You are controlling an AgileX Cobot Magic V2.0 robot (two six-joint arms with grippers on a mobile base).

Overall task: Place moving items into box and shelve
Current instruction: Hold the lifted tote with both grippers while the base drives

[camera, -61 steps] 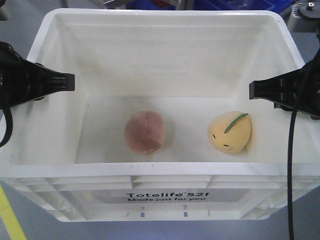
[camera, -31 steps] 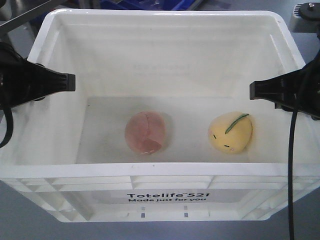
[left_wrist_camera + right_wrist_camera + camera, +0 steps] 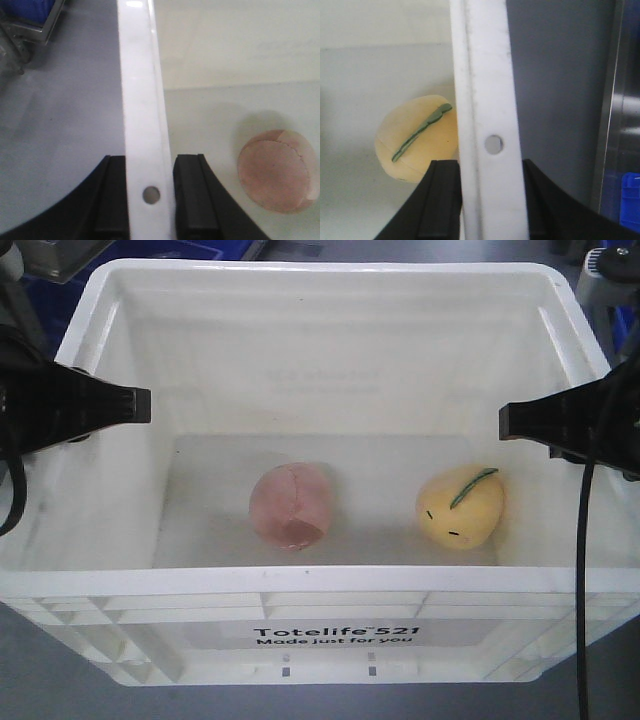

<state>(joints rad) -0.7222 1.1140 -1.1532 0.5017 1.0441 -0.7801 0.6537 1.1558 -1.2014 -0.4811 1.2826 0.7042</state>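
1. Currently, the left end effector (image 3: pixel 150 200) is clenched on the left rim of the white Totelife crate (image 3: pixel 320 580), with one finger inside the wall and one outside.
2. Right end effector (image 3: pixel 492 200) grasps the right rim the same way.
3. Pink seamed plush ball (image 3: pixel 291 505) lies on the crate bottom, near centre.
4. Yellow plush fruit (image 3: pixel 460 507) lies apart from it, toward the right wall, green stripe up.
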